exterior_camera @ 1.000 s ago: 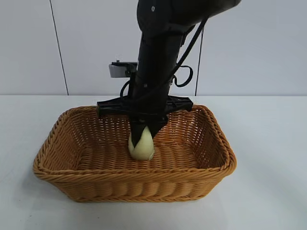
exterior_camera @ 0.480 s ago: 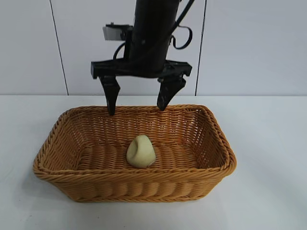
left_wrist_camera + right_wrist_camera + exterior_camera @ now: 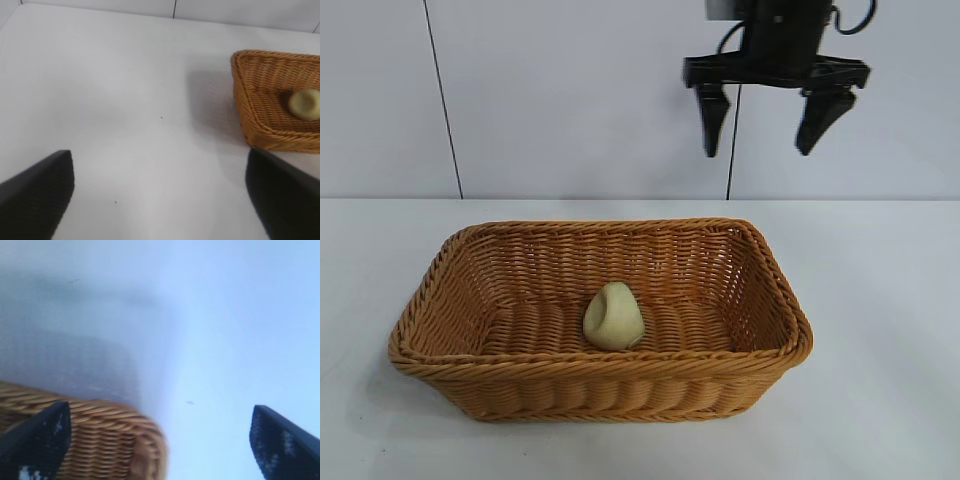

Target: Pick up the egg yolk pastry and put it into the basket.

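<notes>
Right gripper (image 3: pixel 763 128) arm cut off at exterior view's top edge, basket (image 3: pixel 260 100) cropped in left wrist view, basket corner blurred in right wrist view.

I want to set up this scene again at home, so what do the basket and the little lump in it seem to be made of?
The basket looks like woven wicker, golden-brown with a slight sheen: ribbed rows of strands and a braided rim show. The egg yolk pastry looks like soft dough or a moulded imitation, pale yellow-cream and matte, with a smooth rounded surface and a fold; which of the two cannot be told.
</notes>
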Controlling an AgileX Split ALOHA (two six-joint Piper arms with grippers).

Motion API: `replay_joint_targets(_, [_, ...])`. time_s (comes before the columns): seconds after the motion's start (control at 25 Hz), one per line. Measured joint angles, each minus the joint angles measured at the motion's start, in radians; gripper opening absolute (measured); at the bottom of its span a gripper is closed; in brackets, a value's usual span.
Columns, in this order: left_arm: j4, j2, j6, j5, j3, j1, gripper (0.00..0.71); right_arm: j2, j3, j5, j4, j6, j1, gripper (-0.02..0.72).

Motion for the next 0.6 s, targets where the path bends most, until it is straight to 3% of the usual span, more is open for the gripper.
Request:
replay_joint_targets(0.28, [0.0,0.0,0.0,0.0,0.0,0.0,0.668,0.0,0.0,0.0,-0.01,-0.022,-0.207,0.695])
replay_joint_targets(0.6, [0.0,0.0,0.0,0.0,0.0,0.0,0.668,-0.009,0.011,0.0,-0.01,-0.05,-0.265,0.695])
